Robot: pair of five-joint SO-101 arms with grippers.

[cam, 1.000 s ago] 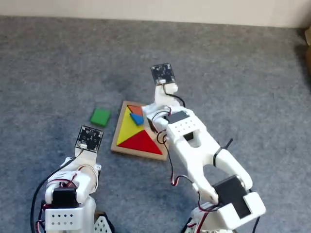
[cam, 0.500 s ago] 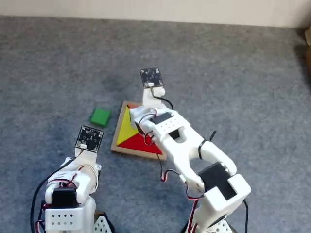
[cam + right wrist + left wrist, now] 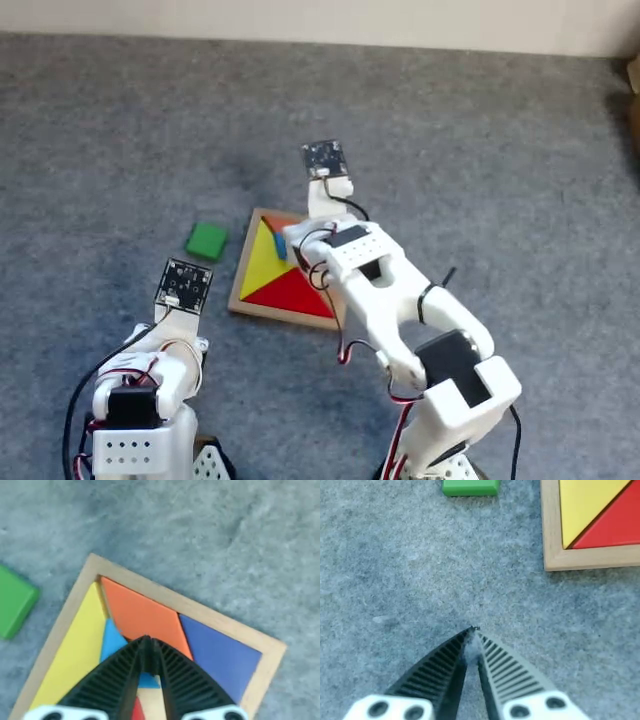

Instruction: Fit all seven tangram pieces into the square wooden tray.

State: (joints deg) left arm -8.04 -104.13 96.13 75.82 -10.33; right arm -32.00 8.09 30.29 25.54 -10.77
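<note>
- The grey, felt-like tabletop [image 3: 395, 580] stretches from the left claw [image 3: 471, 629] to the things ahead of it, with bare fabric in between.
- Ahead of the left claw lies the green piece [image 3: 470, 487]. It is a flat square block with softened edges, lying on the fabric near the square wooden tray [image 3: 551, 530] but apart from its rim.
- The tray is pale wood with a raised frame. One corner lies ahead of the left claw, off toward the right arm's side. Inside that corner a yellow triangle [image 3: 590, 505] and a red triangle [image 3: 615, 527] lie flush, edge to edge.
- The right claw [image 3: 146, 639] hangs over the tray's interior. Under its tips an orange parallelogram [image 3: 140, 612] meets a light blue triangle [image 3: 112, 642], and a darker blue piece [image 3: 220, 657] lies against the orange one's far side.
- The left claw's ribbed dark fingers are pinched to a point over bare fabric and grip nothing.
- The right claw's ribbed fingers also meet tip to tip with nothing between them. Whether they touch the pieces below cannot be told.
</note>
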